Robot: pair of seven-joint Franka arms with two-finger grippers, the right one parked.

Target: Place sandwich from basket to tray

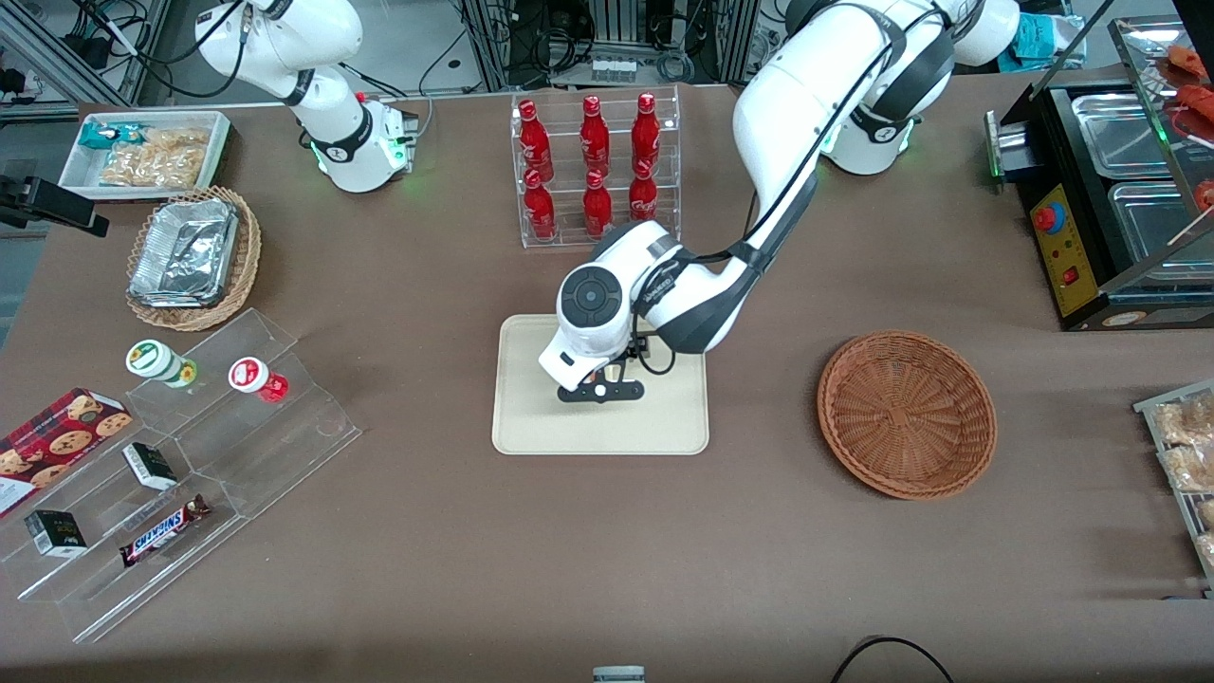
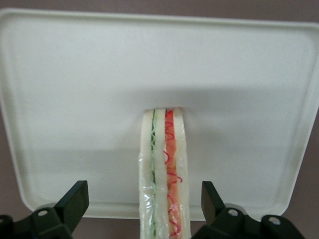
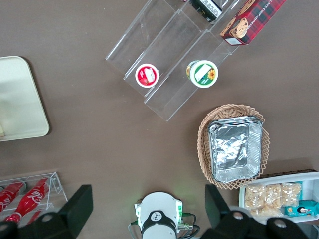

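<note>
Front view. Gripper [image 1: 600,389] low over the tray [image 1: 531,417], near the tray's middle. Sandwich hidden under the arm here. Tray flat, cream-beige, smooth plastic, a rectangle with round corners and a low rim. Basket [image 1: 906,413] at about 3 o'clock from the tray, toward the working arm's end of the table, well apart from it. Round, shallow, reddish-brown woven wicker, nothing in it. Clear rack of red bottles [image 1: 593,171] at 12 o'clock from the tray, farther from the camera. Brown table [image 1: 398,531] under everything.

Left wrist view. Gripper [image 2: 143,186] spread wide, holding nothing. Black fingers [image 2: 75,199] well out on each side of the sandwich [image 2: 164,174], a gap on both sides, no touching. Sandwich let go and resting on the tray [image 2: 75,74], cut edge facing the camera. Pale white bread in long strips, a thin green line and a red-orange line between them, shiny clear wrap around it.

Right wrist view. Only one end of the tray [image 3: 20,99] showing, on the brown table. Sandwich too hard to make out there.
</note>
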